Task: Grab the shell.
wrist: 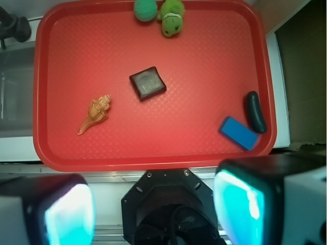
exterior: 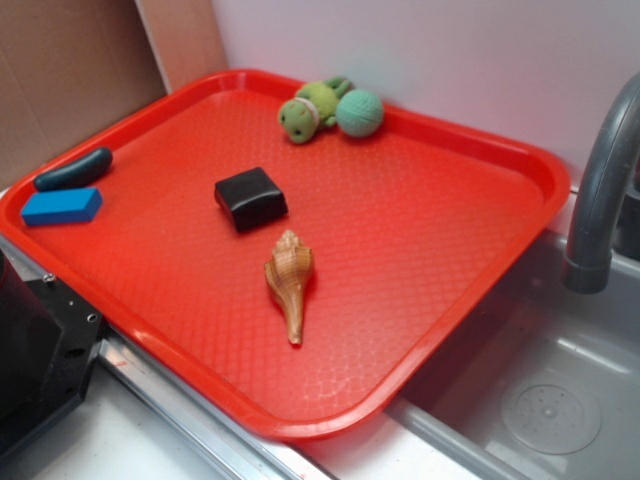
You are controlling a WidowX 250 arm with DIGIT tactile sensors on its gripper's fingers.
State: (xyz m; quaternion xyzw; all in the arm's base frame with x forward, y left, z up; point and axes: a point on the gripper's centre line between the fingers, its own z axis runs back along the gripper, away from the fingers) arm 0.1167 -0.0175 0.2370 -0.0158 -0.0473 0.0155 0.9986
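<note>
Wrist view looks straight down past the gripper, whose two fingers sit at the bottom corners of the picture with pale blue-green pads facing each other. The jaws stand wide apart with nothing between them. Below and between them is the robot's black base, and the whole gripper hangs high, short of the near edge of the red tray.

On the tray, the shell lies ahead of the gripper and to the left side of the picture, well apart from both fingers. It lies flat, its ribbed round end pointing away and its thin tip pointing back toward the near left corner of the tray. Farther ahead, near the tray's middle, sits a black block, close to the shell but not touching it. At the far rim rest a green ball and a green toy turtle, side by side and touching. Ahead to the right, near the tray's right rim, a blue block lies just beside a dark oblong thing.

Exterior view shows the shell alone on bare tray, the black block just beyond its round end. A grey sink with a tap adjoins the tray.
</note>
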